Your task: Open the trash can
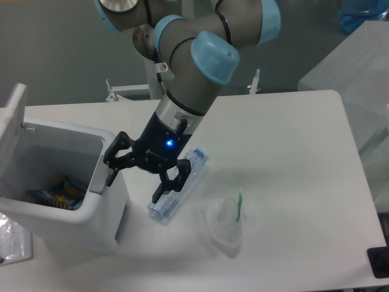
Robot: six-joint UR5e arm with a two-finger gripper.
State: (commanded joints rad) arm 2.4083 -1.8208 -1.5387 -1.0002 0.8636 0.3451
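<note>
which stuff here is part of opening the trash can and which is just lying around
Part of the job:
trash can, lid standing up
grey push-button tab
gripper, jaws spread, one finger at the tab

Just lying about:
clear syringe package
clear plastic mask
colourful wrapper inside the can

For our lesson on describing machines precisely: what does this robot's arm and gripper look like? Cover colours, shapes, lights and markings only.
The arm is built of thick grey cylindrical segments with light blue rounded caps at the joints. A silver metallic ring joins the wrist to a black gripper, which has two jointed, linkage-style fingers. A small blue light glows on the gripper body. A small tag sits near the wrist; its text is unreadable.
</note>
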